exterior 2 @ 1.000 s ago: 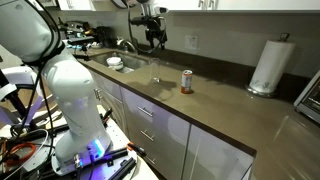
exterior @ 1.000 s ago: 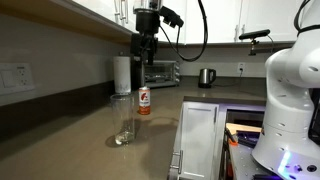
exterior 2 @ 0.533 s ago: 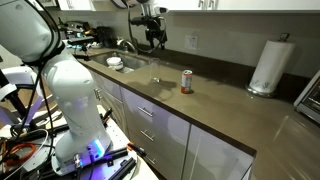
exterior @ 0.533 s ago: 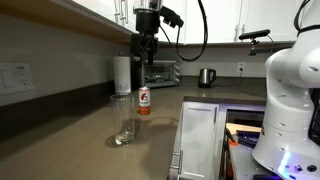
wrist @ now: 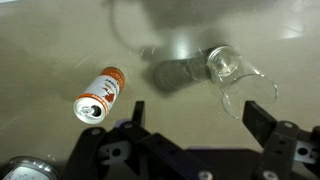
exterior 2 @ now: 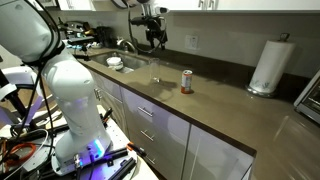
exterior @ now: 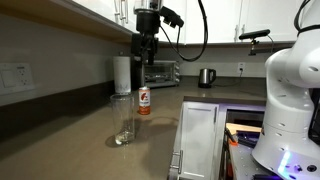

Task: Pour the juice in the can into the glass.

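Observation:
The red-orange can (exterior: pixel 144 99) with a white band stands upright on the brown counter (exterior: pixel 90 130); it also shows as the can (exterior 2: pixel 186 81) and from above as the can (wrist: pixel 101 95). The clear glass (exterior: pixel 124 120) stands empty just in front of it, and the wrist view shows this glass (wrist: pixel 235 80) to the can's right. The juice is hidden inside the can. My gripper (exterior: pixel 147 58) hangs well above both, open and holding nothing. In the wrist view the gripper (wrist: pixel 200 115) has its fingertips (wrist: pixel 262 115) spread wide over bare counter.
A white paper-towel roll (exterior: pixel 122 75) stands behind the can, with a toaster oven (exterior: pixel 160 72) and a steel kettle (exterior: pixel 206 76) farther back. A sink (exterior 2: pixel 115 62) lies along the counter. The white robot base (exterior: pixel 290 90) stands beside the counter's edge.

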Robot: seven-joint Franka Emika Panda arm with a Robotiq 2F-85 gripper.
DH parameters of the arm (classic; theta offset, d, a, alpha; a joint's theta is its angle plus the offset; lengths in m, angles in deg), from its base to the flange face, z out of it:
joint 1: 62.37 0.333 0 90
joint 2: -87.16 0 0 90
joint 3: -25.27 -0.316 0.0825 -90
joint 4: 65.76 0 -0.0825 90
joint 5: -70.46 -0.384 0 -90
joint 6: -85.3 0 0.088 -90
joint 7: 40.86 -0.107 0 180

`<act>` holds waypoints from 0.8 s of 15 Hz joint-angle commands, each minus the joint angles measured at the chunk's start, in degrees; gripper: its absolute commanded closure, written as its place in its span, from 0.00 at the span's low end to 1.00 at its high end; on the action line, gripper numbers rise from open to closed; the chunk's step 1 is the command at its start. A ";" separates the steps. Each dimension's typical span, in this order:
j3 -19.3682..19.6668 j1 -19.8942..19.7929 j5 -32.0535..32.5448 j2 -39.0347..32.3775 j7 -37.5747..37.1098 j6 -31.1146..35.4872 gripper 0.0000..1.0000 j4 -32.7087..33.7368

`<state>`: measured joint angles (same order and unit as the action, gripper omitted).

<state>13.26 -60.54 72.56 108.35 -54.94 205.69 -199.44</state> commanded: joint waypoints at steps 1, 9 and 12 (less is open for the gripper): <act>2.69 0.94 -1.62 4.19 0.16 -0.82 0.00 -3.09; 9.01 -0.67 -7.76 12.57 1.02 -7.75 0.00 -7.84; 13.23 -2.88 -10.38 14.80 0.89 -7.65 0.00 -8.91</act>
<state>23.49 -61.28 65.47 120.27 -54.66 198.41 -206.69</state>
